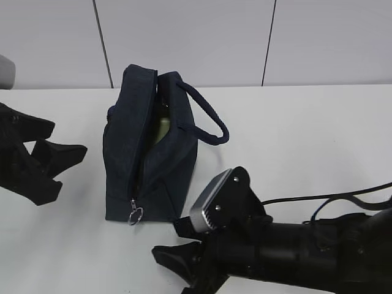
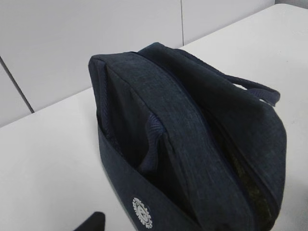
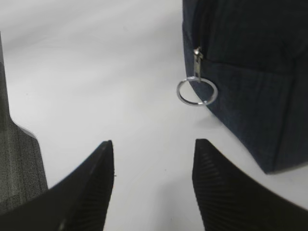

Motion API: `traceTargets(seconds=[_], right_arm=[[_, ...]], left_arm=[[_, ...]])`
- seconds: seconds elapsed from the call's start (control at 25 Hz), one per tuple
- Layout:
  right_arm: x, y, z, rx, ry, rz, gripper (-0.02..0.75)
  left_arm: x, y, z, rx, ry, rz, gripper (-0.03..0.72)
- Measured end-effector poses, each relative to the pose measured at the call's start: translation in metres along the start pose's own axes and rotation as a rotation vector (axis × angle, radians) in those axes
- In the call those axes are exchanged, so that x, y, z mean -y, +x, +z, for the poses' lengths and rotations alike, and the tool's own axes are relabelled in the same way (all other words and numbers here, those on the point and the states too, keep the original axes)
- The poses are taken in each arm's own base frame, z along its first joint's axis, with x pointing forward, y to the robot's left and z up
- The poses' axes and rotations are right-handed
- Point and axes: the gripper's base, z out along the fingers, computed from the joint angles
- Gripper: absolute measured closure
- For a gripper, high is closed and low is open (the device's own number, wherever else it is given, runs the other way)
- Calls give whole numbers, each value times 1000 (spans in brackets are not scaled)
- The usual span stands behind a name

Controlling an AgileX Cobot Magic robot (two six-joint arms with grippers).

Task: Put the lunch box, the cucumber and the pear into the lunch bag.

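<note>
The navy lunch bag (image 1: 147, 159) stands on the white table, its top zipper partly open. Its metal ring pull (image 1: 135, 215) hangs at the near end and shows in the right wrist view (image 3: 197, 91). The loop handle (image 1: 208, 116) droops to the right. A pale green-yellow sliver (image 1: 162, 127) shows through the gap; I cannot tell which item it is. The lunch box, cucumber and pear are otherwise hidden. My left gripper (image 1: 68, 141) is open and empty left of the bag (image 2: 192, 144). My right gripper (image 3: 153, 144) is open and empty just short of the ring pull, low in the exterior view (image 1: 165, 237).
A grey object (image 1: 5, 70) sits at the table's far right back edge. A white panelled wall rises behind the table. A black cable (image 1: 331, 199) runs along the right arm.
</note>
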Motion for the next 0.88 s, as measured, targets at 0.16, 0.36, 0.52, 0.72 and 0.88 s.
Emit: traceTargets(seconds=[0.16,0.36,0.52,0.72,0.88], right_arm=[[-4,-2,16,6,-15,1,325],[3,1,30,-12,14,29,325],[9,0,44,-26,34,35,325],[16,-4,57,-31,55,44,325],[17,-6,61,-31,57,42,324]], left_arm=[[0,0,0,2,-1,-1,285],[0,-1,-2,12,-3,-2,285],[-1,-5,-9,41,-9,-2,285],[-1,-7,-13,58,-14,-3,285],[-1,-7,-13,59,-13,-14,285]])
